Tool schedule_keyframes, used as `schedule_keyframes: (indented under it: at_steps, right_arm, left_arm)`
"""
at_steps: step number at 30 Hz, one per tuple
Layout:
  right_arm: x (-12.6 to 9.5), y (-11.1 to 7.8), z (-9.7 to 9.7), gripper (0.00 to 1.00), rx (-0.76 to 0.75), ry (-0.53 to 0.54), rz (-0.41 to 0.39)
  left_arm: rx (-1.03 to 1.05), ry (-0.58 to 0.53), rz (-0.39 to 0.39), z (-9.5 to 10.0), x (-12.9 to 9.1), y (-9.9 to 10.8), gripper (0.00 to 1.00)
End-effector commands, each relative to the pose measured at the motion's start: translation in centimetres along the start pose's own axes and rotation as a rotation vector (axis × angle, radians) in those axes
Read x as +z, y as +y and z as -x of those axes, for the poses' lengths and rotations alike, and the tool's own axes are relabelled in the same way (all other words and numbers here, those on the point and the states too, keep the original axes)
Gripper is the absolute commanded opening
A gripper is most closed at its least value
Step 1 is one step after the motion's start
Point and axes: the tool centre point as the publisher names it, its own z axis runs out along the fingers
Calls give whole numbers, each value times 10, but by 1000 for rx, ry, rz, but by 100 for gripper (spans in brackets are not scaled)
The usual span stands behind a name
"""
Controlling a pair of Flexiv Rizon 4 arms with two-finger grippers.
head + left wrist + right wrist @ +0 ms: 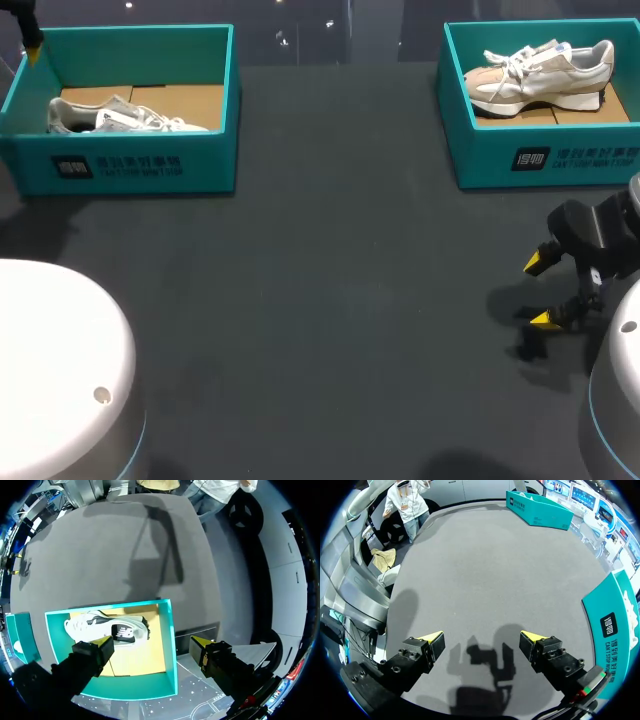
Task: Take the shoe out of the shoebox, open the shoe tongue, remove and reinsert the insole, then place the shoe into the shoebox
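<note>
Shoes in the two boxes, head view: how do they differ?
The left shoe looks grey-white; the right shoe is cream and beige. The left shoe lies by the left box's front wall, partly hidden; the right shoe shows whole in the right box. Both boxes are teal and open.

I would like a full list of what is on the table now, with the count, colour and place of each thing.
shoeboxes: two, teal, open; left shoebox at the table's far left, right shoebox at its far right
shoes: two; grey-white shoe inside the left shoebox, beige-white shoe inside the right shoebox
table: one, dark grey, under everything
left claw: one, black with yellow tips, open, above the left shoebox
right claw: one, black with yellow tips, open, above bare table in front of the right shoebox
</note>
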Motion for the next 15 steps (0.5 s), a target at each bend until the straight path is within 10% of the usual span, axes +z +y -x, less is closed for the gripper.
schedule_keyframes:
  at_steps: [1, 15]
  right_arm:
    - [-1, 0, -2, 100, 0, -2, -2]
    - [-76, 18, 63, 100, 355, -5, -108]
  left_arm:
    - [1, 1, -2, -1, -1, 1, 100]
    - [1, 1, -2, -1, -1, 1, 100]
